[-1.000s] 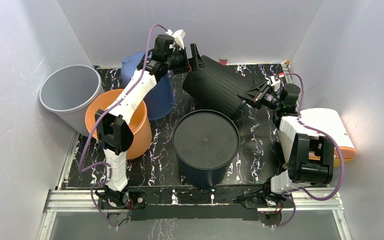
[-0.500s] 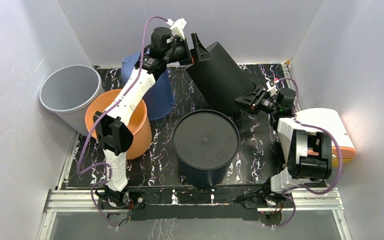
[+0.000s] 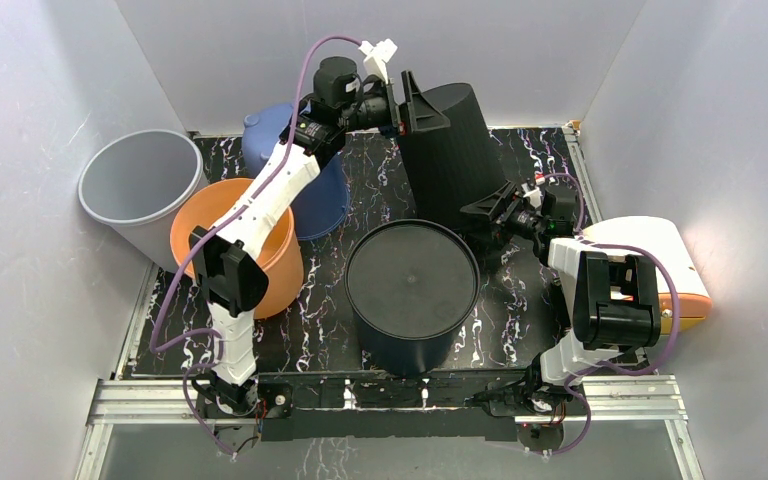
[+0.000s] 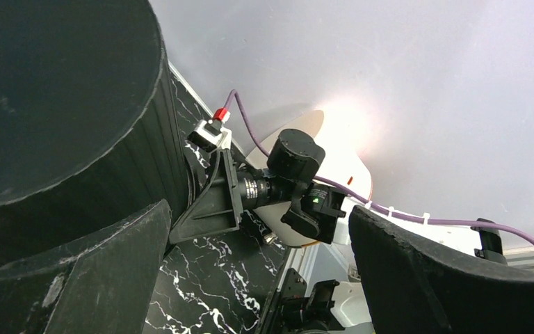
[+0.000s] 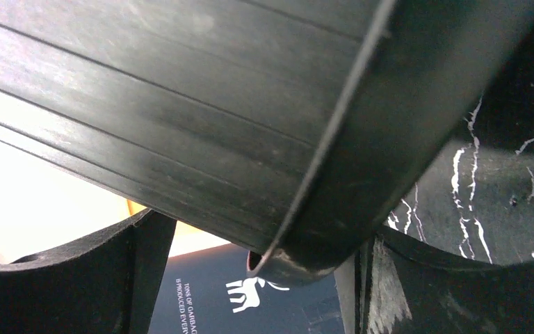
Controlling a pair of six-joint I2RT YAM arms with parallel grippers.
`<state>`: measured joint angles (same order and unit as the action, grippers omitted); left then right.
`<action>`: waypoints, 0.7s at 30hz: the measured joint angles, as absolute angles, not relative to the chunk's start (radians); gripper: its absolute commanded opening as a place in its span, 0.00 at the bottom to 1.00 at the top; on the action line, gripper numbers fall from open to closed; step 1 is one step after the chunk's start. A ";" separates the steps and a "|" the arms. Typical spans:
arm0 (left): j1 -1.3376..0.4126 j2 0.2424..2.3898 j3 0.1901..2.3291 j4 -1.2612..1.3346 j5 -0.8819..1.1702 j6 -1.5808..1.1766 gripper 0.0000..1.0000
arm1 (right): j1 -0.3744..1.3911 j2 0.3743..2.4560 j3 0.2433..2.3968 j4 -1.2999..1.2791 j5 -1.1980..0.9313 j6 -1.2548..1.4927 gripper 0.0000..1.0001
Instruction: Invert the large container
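The large container [image 3: 455, 150] is black and ribbed. It stands nearly upright at the back centre with its closed base on top and its rim down by the table. My left gripper [image 3: 412, 103] is open at that upper base edge; in the left wrist view one finger [image 4: 90, 271] lies against the container's wall [image 4: 55, 104]. My right gripper [image 3: 488, 210] is open low at the container's right side. In the right wrist view the container's rolled rim [image 5: 320, 261] hangs between the spread fingers [image 5: 76, 285], unclamped.
A dark round bin [image 3: 412, 285] stands upright with its lid on at the front centre, close to the container. An orange bucket [image 3: 280, 265], a grey bin [image 3: 140, 185] and a blue container [image 3: 325, 195] crowd the left. A white and orange bin [image 3: 660, 250] lies at the right edge.
The black container swung from lying tilted to nearly upright, base up. The left arm rose with it. The right gripper opened and let go of the rim.
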<state>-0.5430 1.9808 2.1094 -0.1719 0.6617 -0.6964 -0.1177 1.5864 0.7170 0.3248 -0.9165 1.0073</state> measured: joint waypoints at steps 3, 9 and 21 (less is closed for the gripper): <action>-0.539 1.981 2.106 -0.154 0.674 -0.715 0.98 | -0.118 1.586 0.717 0.293 -0.905 0.991 0.80; -0.539 1.981 2.085 -0.112 0.695 -0.745 0.98 | -0.118 1.586 0.732 0.165 -0.850 0.923 0.81; -0.540 1.980 2.077 -0.105 0.707 -0.756 0.98 | -0.118 1.568 0.791 -0.088 -0.720 0.802 0.82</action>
